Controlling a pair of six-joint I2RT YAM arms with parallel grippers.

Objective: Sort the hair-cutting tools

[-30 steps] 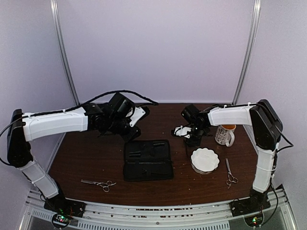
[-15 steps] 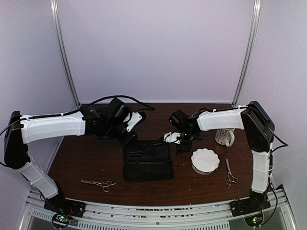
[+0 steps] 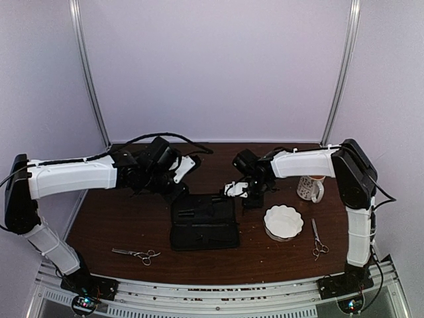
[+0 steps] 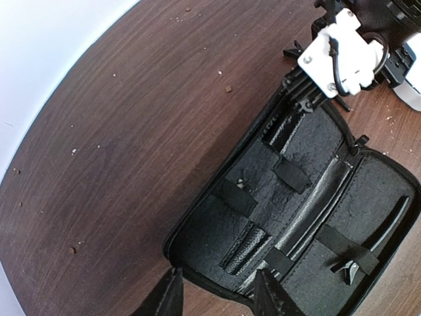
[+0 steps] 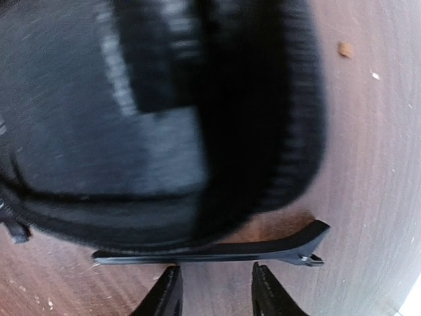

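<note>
Dark wooden table point(image 3: 119, 212), an open black zip case point(image 3: 204, 220) at its middle. Both white arms stretch inward to the case's far edge. The right gripper point(image 5: 214, 293), fingers spread, hovers just above a thin black clip point(image 5: 217, 251) beside the case's edge. The left gripper point(image 4: 220, 296) is spread, empty. A second clip point(image 4: 385, 227) sits inside the case. The left scissors point(image 3: 136, 254) and right scissors point(image 3: 318, 240) lie near the front edge.

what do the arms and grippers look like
Both arms have white shell links with black joints: left arm, right arm. A black cable loops along the left one. The left gripper and right gripper have slim black tapered fingers.
</note>
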